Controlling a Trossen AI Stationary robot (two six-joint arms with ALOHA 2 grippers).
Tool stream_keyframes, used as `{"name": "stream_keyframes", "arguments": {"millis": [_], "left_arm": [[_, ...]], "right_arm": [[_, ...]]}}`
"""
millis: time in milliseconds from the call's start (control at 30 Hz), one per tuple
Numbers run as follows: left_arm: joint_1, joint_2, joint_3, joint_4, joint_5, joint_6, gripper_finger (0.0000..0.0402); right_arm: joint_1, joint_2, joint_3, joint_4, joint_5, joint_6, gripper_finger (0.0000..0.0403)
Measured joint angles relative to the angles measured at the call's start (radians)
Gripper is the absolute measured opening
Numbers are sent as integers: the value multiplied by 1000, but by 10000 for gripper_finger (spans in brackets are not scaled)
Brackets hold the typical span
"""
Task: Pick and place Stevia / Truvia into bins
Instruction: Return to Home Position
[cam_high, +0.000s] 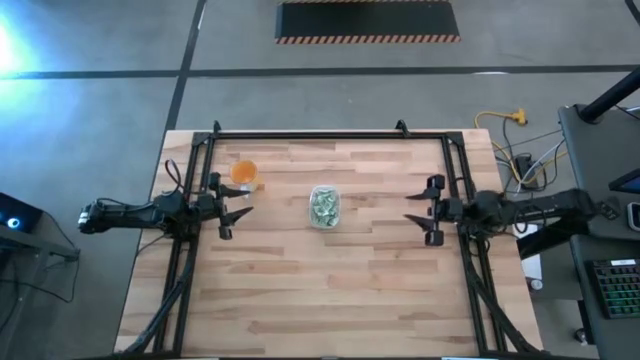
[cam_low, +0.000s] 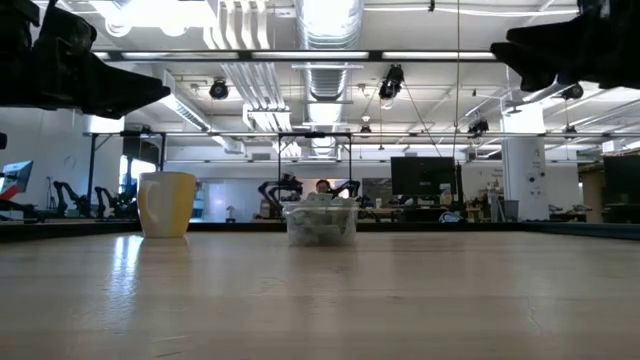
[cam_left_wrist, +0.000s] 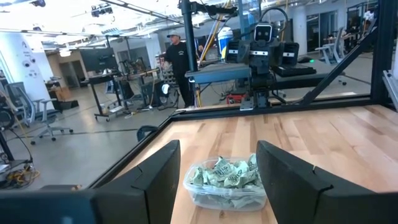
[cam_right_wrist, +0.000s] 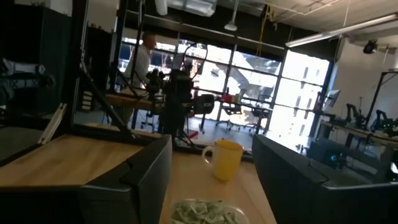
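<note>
On the worktop (cam_high: 330, 290): no loose sachet shows outside the bin in the high view. Judged: picking is done, and only the retreat to home is left.
Left arm: lies along the left edge. The left tool (cam_high: 236, 208) points toward the middle, lifted off the wood in the low view, fingers spread wide with nothing between them.
Right arm: mirrors it at the right edge. The right tool (cam_high: 420, 210) is likewise raised, spread and empty.
Retreat, both arms: pull straight back along each arm's own line and hold height. No drop and no sideways sweep until well apart from the middle.
Bin (cam_left_wrist: 227, 198): clear container, upright at worktop centre, between the two tools and apart from both. It looks light, so a nudge would likely slide it.
Orange cup (cam_high: 244, 172): upright, just beside the left tool on the far side. This is the closest hazard, so the left arm should not swing toward it.
Stevia sachets (cam_left_wrist: 225, 174): heaped loosely in the bin up to its rim. Count cannot be told. A jolt could spill the top ones.
</note>
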Motion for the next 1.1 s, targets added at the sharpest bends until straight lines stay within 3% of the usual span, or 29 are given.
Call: {"name": "stream_keyframes", "arguments": {"millis": [400, 567, 1100], "left_arm": [[0, 1, 0, -1, 1, -2, 195], [0, -2, 0, -1, 1, -2, 195], [0, -2, 0, 4, -1, -2, 195]], "right_arm": [[11, -268, 0, -267, 12, 12, 215], [10, -272, 3, -367, 119, 56, 214], [10, -215, 4, -438, 65, -12, 215]]}}
